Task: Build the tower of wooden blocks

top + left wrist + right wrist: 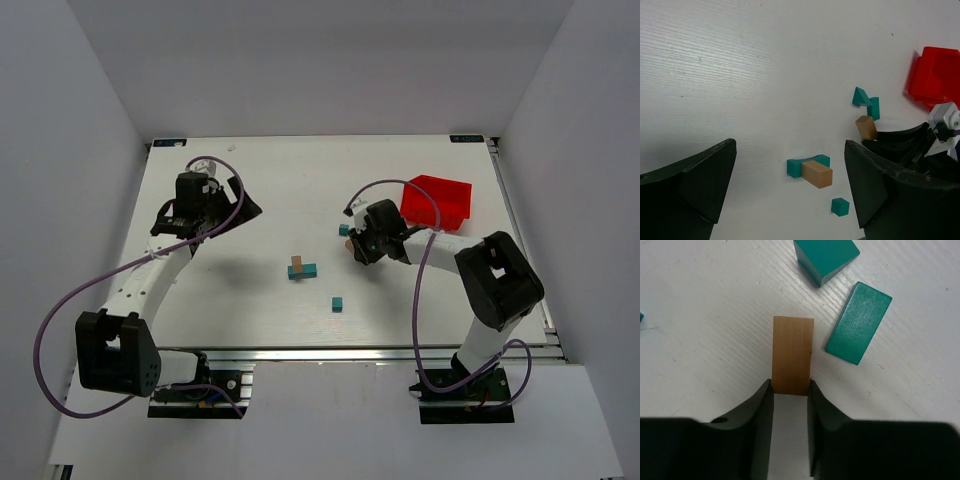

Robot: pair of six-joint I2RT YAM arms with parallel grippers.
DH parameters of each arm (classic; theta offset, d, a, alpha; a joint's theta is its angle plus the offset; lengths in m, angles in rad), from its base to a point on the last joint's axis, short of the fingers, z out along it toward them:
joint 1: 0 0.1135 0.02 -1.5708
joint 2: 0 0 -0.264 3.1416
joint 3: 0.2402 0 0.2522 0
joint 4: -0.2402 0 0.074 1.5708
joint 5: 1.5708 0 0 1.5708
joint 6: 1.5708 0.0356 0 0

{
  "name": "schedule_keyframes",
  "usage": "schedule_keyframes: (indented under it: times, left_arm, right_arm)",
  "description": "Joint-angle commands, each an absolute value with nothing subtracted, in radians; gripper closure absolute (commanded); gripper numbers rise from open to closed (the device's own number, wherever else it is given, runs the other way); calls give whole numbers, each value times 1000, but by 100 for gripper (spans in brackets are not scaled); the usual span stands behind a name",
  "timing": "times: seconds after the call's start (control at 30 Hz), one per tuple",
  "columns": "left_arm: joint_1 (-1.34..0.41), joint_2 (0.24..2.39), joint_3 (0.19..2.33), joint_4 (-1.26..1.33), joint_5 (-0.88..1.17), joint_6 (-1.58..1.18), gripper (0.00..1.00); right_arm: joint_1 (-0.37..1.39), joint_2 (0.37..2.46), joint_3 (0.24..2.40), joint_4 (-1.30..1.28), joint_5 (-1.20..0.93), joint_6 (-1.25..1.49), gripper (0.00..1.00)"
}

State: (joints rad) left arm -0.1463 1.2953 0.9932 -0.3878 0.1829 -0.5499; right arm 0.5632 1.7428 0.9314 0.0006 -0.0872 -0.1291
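Right gripper [790, 389] is clamped on the near end of a tan block [792, 352], and that short bite is what bugs me. Only the last bit of the block is between the fingers and the rest sticks out in front, so I reckon it could pivot or slip when I lift or turn it. Can't tell if it's clear of the table [250, 180] yet. It's bare wood with a fine grain and square edges, and the black fingers look smooth, so there's not much friction. A flat teal slab [858, 322] lies just beside it and a teal wedge [825, 255] just beyond, both painted matte with crisp corners. A sloppy sweep could knock either one. The left wrist view also shows the teal wedge [860, 96] in that cluster, near the red bin [437, 200] by the far right corner. The wood block tower [301, 268] sits mid-table, slightly toward the near edge. It's just a teal base piece with another tan block on or against it, can't tell which. It looks easy to topple if I come down off-centre. A loose small teal cube [337, 303] sits close by. Left gripper [790, 150] hangs toward the left edge, jaws wide apart and holding nothing.
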Motion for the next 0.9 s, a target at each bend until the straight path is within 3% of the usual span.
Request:
schedule_keyframes:
  times: [0.0, 0.13, 0.4, 0.73, 0.87]
  left_arm:
    - [-152, 1295, 1026, -370, 235, -535, 2]
    - [-158, 1290, 1031, -338, 366, -517, 2]
    - [-218, 1315, 1028, -180, 730, -535, 2]
    - [-363, 1356, 1089, -140, 755, -545, 5]
    - [-397, 1382, 1112, -185, 715, -529, 13]
  right_arm:
    - [563, 1710, 914, 57, -74, -115, 80]
    - [569, 1640, 904, 86, -107, -159, 90]
    - [577, 1384, 822, 264, -499, -305, 94]
    - [646, 1359, 885, 267, -581, -356, 95]
    - [666, 1335, 874, 308, -568, -341, 95]
